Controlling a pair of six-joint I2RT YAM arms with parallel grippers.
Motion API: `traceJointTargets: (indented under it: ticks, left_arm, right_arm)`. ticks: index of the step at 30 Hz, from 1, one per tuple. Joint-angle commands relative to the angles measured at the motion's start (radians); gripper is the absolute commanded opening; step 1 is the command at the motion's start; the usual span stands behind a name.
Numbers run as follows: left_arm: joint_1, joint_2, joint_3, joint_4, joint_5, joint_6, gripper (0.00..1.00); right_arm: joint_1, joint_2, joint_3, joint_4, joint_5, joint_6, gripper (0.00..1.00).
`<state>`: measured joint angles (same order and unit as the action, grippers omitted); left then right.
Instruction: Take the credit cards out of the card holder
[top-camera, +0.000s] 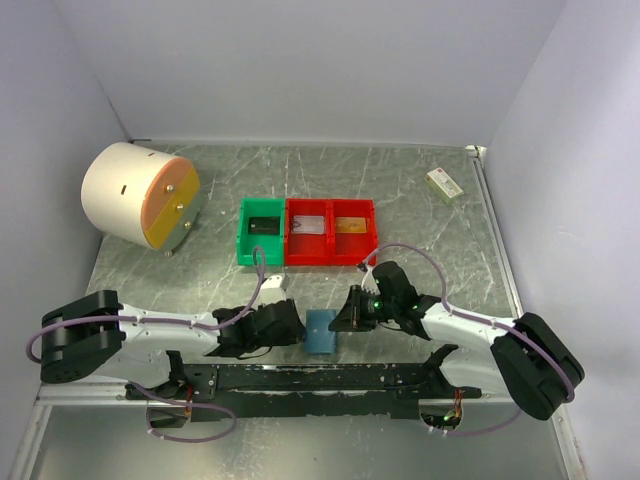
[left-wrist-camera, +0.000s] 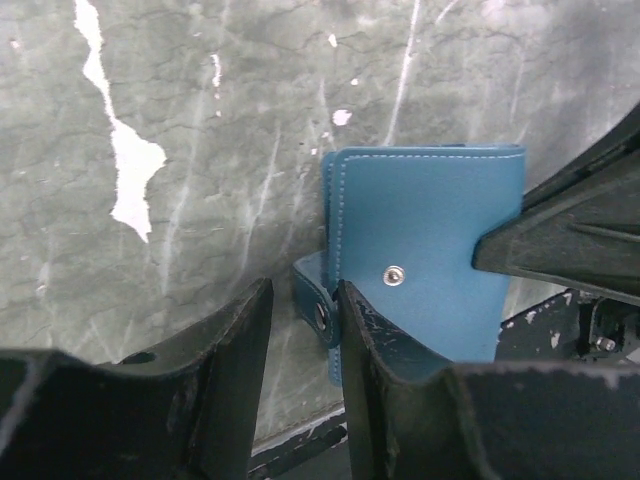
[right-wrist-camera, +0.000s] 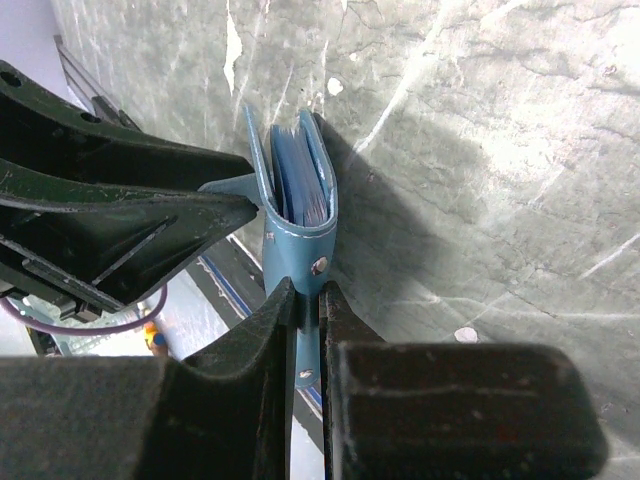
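Blue card holder (top-camera: 321, 332) stands on edge on the bench (top-camera: 420, 200) between both arms; opening step, cards not out yet.
The right fingers (right-wrist-camera: 250, 380) pinch its edge, the left fingers (left-wrist-camera: 220, 380) sit slightly spread around the snap tab (left-wrist-camera: 318, 312); credit cards (right-wrist-camera: 295, 185) are tucked inside. Next: likely spread the covers.

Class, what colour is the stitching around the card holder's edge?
White stitching on the blue card holder; clearest in the left wrist view.

White arms (top-camera: 160, 325) — black fingers (left-wrist-camera: 225, 390), lilac cables (top-camera: 420, 255)

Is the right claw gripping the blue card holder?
Yes, the right wrist view shows the right claw pinched shut on the card holder's edge.
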<state>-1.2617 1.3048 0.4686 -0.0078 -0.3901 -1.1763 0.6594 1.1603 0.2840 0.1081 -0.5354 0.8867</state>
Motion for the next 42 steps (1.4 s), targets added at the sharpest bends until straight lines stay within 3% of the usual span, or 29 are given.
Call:
traceJointTargets:
  ticks: [1,14,18,21,24,27,31,35,42]
  left_arm:
    - [0.005,-0.013,-0.004,0.091,0.039,0.029,0.42]
    - [0.004,0.004,0.059,-0.052,-0.002,-0.002,0.07]
    - [-0.001,-0.005,0.081,-0.095,-0.026,-0.014,0.07]
    - [-0.008,-0.033,0.092,-0.127,-0.044,-0.017,0.07]
    - [-0.013,-0.071,0.093,-0.162,-0.065,-0.028,0.07]
    - [-0.016,-0.114,0.092,-0.191,-0.075,-0.034,0.07]
    - [-0.016,-0.139,0.113,-0.2,-0.062,-0.005,0.07]
    - [-0.033,-0.141,0.151,-0.183,-0.052,0.028,0.07]
    - [-0.061,-0.114,0.219,-0.182,-0.055,0.061,0.07]
  right_arm:
    - [-0.001,0.009,-0.008,0.021,-0.011,0.0,0.06]
    - [-0.001,0.029,-0.011,0.029,-0.012,-0.003,0.09]
    - [-0.002,0.05,0.031,-0.029,-0.007,-0.062,0.19]
    - [-0.003,0.038,0.095,-0.145,0.065,-0.137,0.29]
    - [-0.003,0.023,0.155,-0.259,0.153,-0.199,0.46]
    - [-0.002,-0.008,0.195,-0.35,0.238,-0.219,0.53]
    - [-0.002,-0.057,0.181,-0.301,0.149,-0.195,0.54]
    - [-0.002,-0.053,0.124,-0.148,-0.001,-0.106,0.55]
    - [-0.001,-0.008,0.098,-0.071,-0.052,-0.063,0.6]
